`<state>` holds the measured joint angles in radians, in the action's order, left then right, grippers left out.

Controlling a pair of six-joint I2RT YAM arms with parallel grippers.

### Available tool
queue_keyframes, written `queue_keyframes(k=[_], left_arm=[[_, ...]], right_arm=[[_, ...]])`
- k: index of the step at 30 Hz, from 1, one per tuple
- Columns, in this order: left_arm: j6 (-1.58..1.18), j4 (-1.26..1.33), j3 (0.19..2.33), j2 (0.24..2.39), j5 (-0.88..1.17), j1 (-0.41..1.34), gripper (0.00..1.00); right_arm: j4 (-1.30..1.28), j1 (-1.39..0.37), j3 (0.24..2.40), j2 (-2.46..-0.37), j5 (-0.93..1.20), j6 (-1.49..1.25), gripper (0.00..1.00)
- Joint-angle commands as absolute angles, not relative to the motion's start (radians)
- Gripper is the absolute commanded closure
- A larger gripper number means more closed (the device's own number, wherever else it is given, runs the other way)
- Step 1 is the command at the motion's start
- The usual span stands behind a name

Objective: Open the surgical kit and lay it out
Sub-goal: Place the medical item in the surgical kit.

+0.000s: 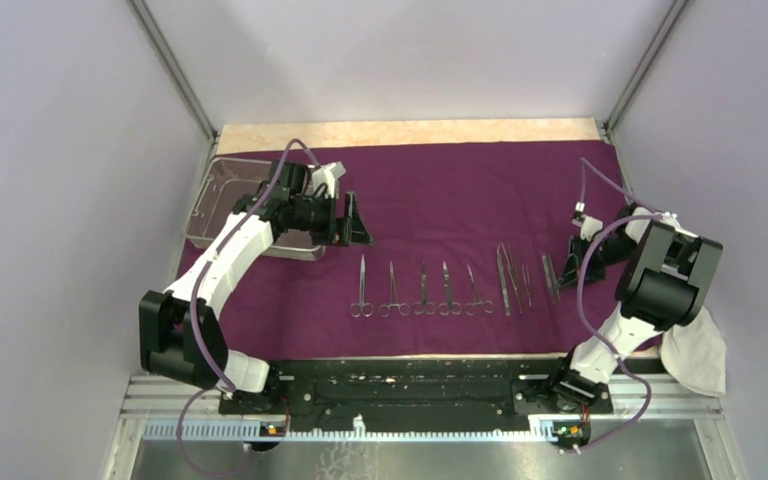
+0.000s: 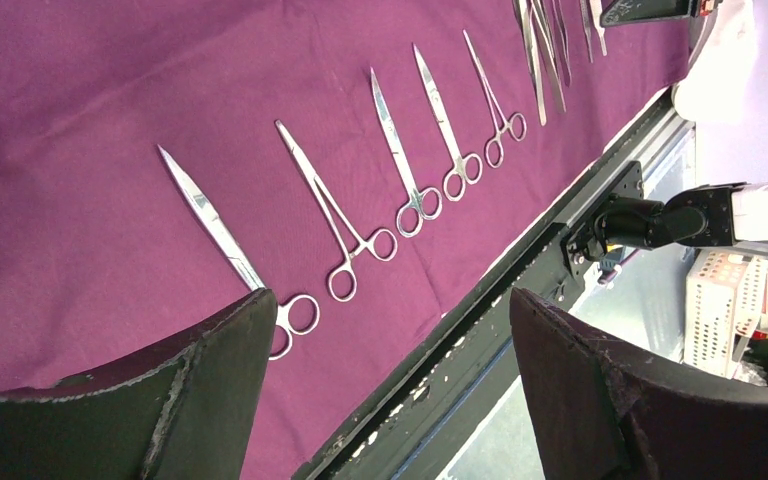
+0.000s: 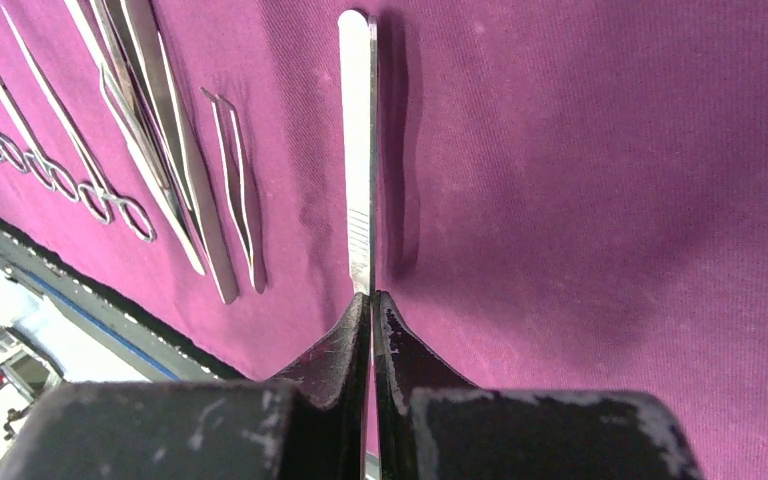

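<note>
Purple cloth wrap [image 1: 460, 190] is lying smooth, leaving bare room ahead of the right pincer [image 3: 371, 300], which is pinching a flat steel instrument [image 3: 358, 150]. The left pincer [image 2: 390, 305] is hanging spread beside the wire-mesh tray [image 1: 215, 190].

Purple wrap [image 1: 440, 200] lies flat, mesh tray [image 1: 200, 205] at far left, instruments [image 1: 423, 290] in a row, rightmost flat handle [image 3: 358, 150] pinched.

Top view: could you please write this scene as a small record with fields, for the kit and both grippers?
cloth wrap: dark purple, spread flat
mesh tray: far left, partly behind left arm
ring-handled instruments: five, side by side in a row
tweezers: right of that row
left gripper: open, holding nothing
right gripper: shut on flat steel instrument
white cloth: near right corner, beside right arm
</note>
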<state>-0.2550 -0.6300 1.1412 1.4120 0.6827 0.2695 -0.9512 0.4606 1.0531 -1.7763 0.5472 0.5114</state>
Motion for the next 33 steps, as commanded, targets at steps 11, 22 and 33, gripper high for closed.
queue_keyframes(k=[11, 22, 33], left_arm=[[-0.234, -0.634, 1.183, 1.426, 0.678, 0.273, 0.07], [-0.238, -0.632, 1.184, 1.436, 0.680, 0.272, 0.07], [-0.245, -0.631, 1.192, 1.447, 0.689, 0.267, 0.07]], right_arm=[[-0.933, 0.500, 1.050, -1.783, 0.568, 0.524, 1.00], [-0.912, 0.517, 1.045, -1.797, 0.526, 0.520, 1.00], [-0.875, 0.516, 1.041, -1.770, 0.469, 0.510, 0.96]])
